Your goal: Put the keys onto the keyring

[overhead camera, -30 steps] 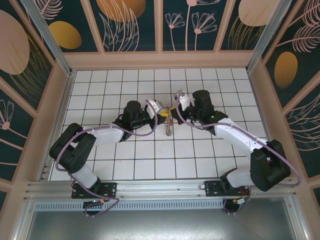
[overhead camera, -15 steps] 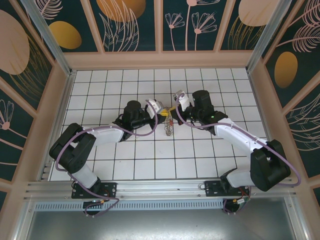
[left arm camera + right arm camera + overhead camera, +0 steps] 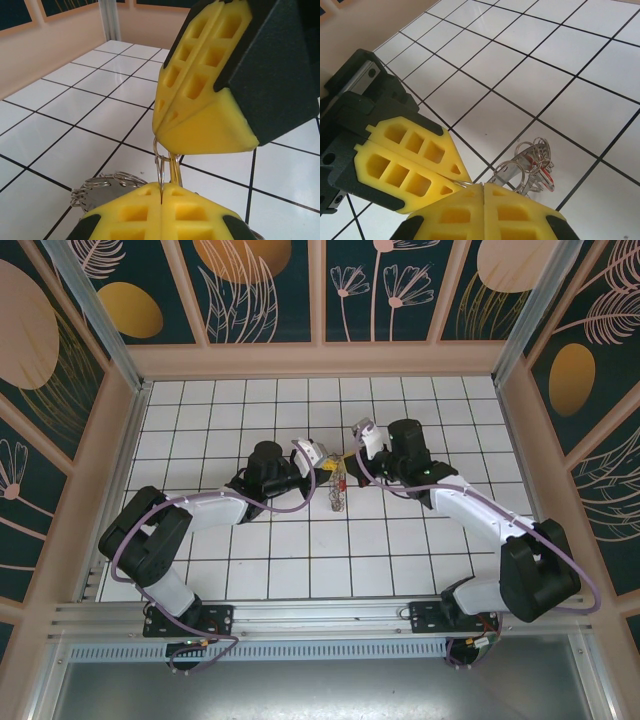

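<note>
White tiled floor (image 3: 250, 540) with black grout, boxed in by peach-framed walls (image 3: 265, 290) of dark floral panels. Over its middle the grippers meet tip to tip. The left gripper (image 3: 161, 192) is clamped on a wire loop of the keyring (image 3: 512, 172). The right gripper (image 3: 483, 187) is closed, seemingly on the same loop. Red-headed keys (image 3: 546, 175) sit among its loops.

The left arm (image 3: 205, 508) and right arm (image 3: 468, 502) have white link shells, black joint housings and an external mauve cable (image 3: 105, 550). The left gripper (image 3: 161, 189) and right gripper (image 3: 483, 186) carry yellow wedge-shaped fingers (image 3: 410, 165) with rectangular pockets, mounted on black carriers.
</note>
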Robot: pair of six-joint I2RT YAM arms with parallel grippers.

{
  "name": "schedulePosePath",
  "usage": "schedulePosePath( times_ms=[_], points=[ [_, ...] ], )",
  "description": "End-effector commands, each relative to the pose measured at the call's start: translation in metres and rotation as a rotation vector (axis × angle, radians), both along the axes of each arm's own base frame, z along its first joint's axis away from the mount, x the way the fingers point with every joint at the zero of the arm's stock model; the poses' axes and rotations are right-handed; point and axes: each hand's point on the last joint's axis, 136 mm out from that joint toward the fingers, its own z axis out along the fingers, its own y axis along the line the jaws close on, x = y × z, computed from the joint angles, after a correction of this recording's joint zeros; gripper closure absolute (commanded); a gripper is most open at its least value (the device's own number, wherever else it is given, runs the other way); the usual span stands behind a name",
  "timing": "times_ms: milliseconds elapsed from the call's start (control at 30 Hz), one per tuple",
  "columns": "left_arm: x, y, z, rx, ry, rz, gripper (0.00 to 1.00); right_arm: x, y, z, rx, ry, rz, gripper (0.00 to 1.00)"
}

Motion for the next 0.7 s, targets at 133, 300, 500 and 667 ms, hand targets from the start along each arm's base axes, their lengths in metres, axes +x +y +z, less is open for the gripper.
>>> schedulePosePath(
  times_ms=[133, 300, 500, 667],
  points=[
    [0.003, -0.004, 0.007, -0.023, -0.014, -0.011, 1.0, 0.008, -0.006, 0.013, 0.063, -0.018, -0.026, 1.0],
    [0.003, -0.003, 0.005, -0.014, -0.005, -0.012, 0.88, 0.0, 0.002, 0.03, 0.107, -0.06, 0.035, 1.0],
    [0.004, -0.003, 0.006, -0.013, -0.008, -0.005, 0.8, -0.006, 0.008, 0.031, 0.103, -0.065, 0.075, 1.0],
    [0.004, -0.003, 0.009, -0.015, -0.014, -0.006, 0.78, -0.007, 0.009, 0.03, 0.091, -0.065, 0.083, 1.0]
  ],
)
